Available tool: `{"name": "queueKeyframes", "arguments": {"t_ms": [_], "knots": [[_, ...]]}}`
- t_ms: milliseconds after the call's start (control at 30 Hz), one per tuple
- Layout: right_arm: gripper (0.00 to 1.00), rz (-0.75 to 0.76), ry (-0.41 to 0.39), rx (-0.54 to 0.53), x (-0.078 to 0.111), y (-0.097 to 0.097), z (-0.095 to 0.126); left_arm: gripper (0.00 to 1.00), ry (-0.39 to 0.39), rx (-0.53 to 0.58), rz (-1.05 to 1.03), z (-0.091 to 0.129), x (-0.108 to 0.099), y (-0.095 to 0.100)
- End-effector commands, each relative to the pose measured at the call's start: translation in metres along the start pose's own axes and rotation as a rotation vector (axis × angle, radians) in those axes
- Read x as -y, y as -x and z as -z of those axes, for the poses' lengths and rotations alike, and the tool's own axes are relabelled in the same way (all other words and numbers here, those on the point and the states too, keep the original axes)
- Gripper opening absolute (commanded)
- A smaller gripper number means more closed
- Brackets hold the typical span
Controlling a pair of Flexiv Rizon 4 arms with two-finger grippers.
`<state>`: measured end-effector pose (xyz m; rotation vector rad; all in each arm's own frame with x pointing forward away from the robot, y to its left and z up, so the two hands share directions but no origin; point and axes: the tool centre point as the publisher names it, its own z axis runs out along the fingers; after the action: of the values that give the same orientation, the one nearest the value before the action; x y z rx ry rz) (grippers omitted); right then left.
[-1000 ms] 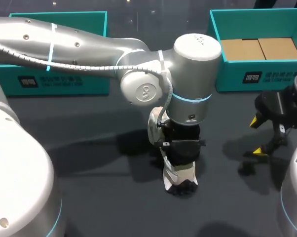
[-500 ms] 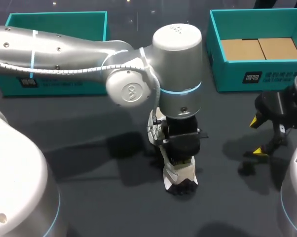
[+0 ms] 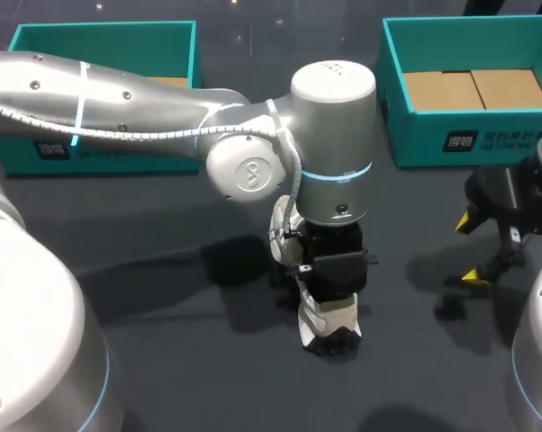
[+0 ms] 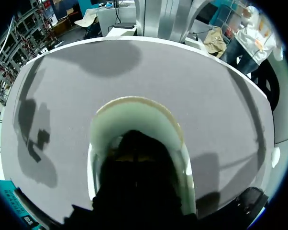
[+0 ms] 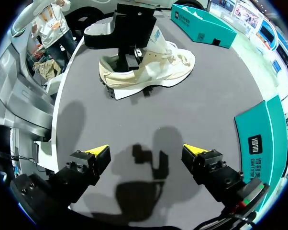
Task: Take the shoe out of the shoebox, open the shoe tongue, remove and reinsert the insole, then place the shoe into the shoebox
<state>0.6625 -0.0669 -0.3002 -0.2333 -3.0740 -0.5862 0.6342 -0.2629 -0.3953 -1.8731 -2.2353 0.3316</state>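
The shoe [image 5: 149, 67] has a matt cream cloth upper over a smooth white sole. The table [image 3: 208, 360] is dark grey and matt, finely grained. My left arm [image 3: 334, 135] is satin silver metal. The shoebox [image 3: 415, 126] at two o'clock is teal card, with brown cardboard inside. The right gripper [image 5: 146, 150] is matt black plastic.

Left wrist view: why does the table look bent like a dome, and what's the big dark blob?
Left wrist view: the fisheye lens bows the flat grey table; the blob sits inside the cream fabric shoe, too close and blurred to identify. Right wrist view: the same shoe looks sharp.
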Motion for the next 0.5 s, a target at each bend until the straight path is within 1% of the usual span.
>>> {"name": "queueKeyframes", "arguments": {"t_ms": [33,133,233,367,500], "knots": [[1.00,-0.001,-0.003,0.004,0.000,-0.002,0.000,0.00,0.050,0.023,0.027,-0.003,-0.016,-0.007],[1.00,-0.001,-0.003,0.004,0.000,-0.002,0.000,0.00,0.082,0.056,0.042,0.010,-0.018,-0.014],[1.00,-0.001,-0.003,0.004,0.000,-0.002,0.000,0.00,0.111,0.081,0.027,0.027,-0.012,-0.018],[1.00,-0.001,-0.003,0.004,0.000,-0.002,0.000,0.00,0.124,0.052,-0.011,0.041,-0.002,-0.015],[1.00,-0.001,-0.003,0.004,0.000,-0.002,0.000,0.00,0.192,0.050,-0.028,0.048,0.008,-0.008]]}}
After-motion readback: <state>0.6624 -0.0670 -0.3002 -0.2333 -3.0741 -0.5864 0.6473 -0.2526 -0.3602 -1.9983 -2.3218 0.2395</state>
